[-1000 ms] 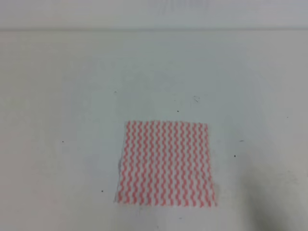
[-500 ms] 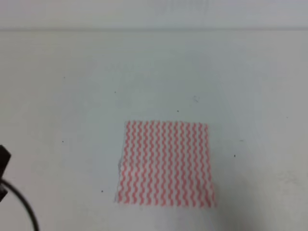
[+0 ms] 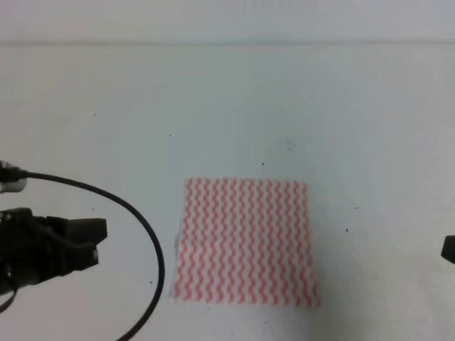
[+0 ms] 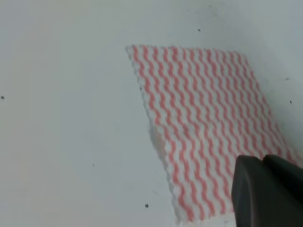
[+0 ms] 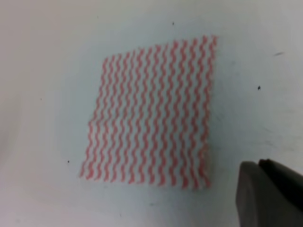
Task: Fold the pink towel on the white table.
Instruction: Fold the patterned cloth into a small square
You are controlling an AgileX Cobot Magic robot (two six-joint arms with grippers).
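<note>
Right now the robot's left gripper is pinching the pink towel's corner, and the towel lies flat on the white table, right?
Not quite. The left gripper isn't touching the pink towel; the exterior high view shows bare white table between them. The towel does lie flat.

Towel (image 3: 245, 241) lies flat on the table (image 3: 227, 106), a bit right of center and toward the near edge in the high view. Left gripper (image 3: 89, 241) sits over the table to the towel's left, apart from it, with its cable (image 3: 142, 227) looping between it and the towel's left edge. Right gripper (image 3: 448, 249) just pokes in at the far right edge, well clear of the towel.
</note>
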